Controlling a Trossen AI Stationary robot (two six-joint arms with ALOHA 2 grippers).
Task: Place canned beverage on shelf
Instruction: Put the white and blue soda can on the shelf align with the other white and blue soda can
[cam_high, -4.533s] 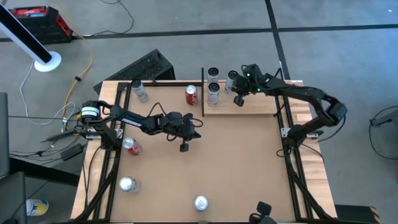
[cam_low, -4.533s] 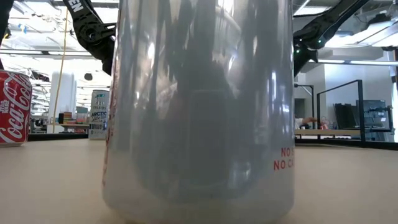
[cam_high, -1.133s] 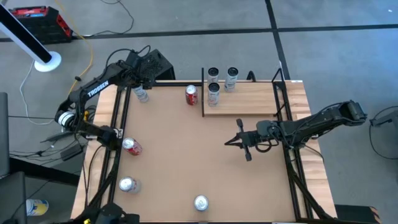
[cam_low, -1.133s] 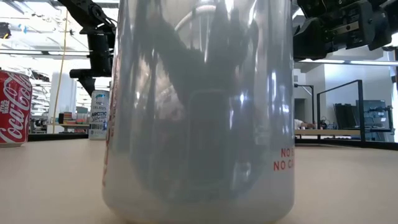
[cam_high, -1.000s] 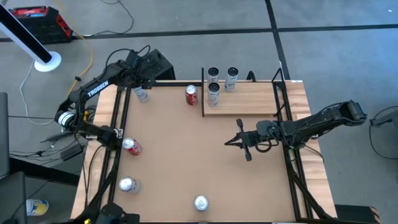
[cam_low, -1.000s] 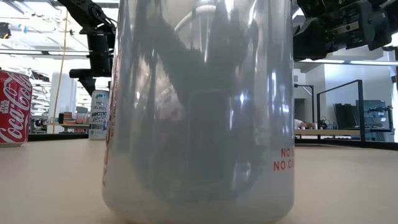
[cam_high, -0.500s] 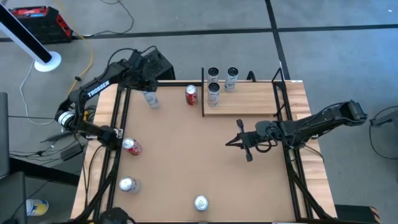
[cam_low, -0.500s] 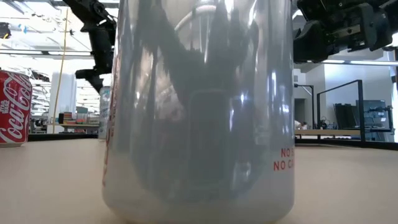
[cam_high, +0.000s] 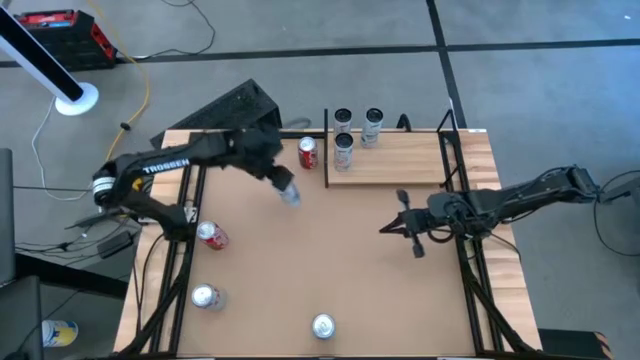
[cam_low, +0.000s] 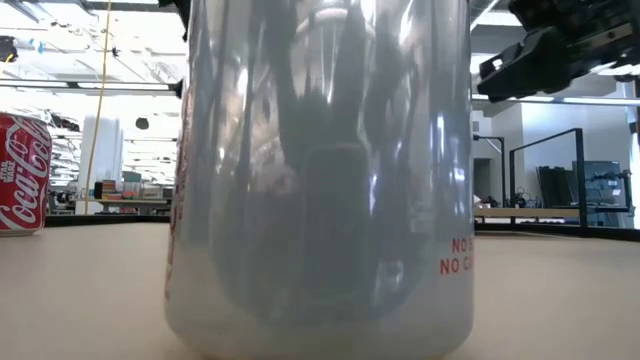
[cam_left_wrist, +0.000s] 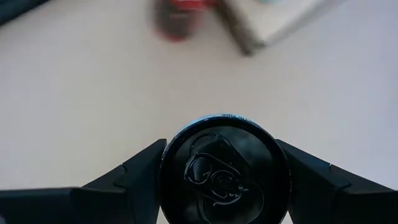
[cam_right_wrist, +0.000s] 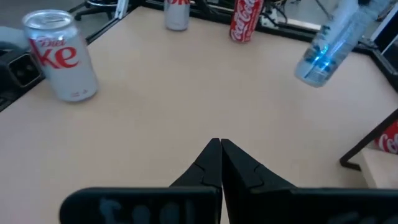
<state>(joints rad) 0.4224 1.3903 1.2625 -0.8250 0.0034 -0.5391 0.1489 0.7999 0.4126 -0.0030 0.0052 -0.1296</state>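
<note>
A silver-blue can hangs over the table's far middle, left of the shelf, with my left gripper shut on it. The shelf, a pale plank with a black rail, lies at the far right and bears three cans. A red can stands just left of the rail. My right gripper hovers shut and empty near the table's right side. The low view is filled by a big silver can. My left gripper pinches the can between its two fingers, on opposite sides of the wall just below the top rim. The fingers slant down from the table's far left. The can hangs tilted, lifted clear of the table.
A red can and a silver can stand by the left edge, and another silver can by the near edge. The Diet Coke can shows in the right wrist view. Bare tabletop lies between the grippers.
My left gripper has lifted the silver-blue can from the table's far left corner and swung it toward the right and near, toward the shelf; the can now hangs tilted, clear of the table. My right gripper has moved well toward the near edge, still shut.
</note>
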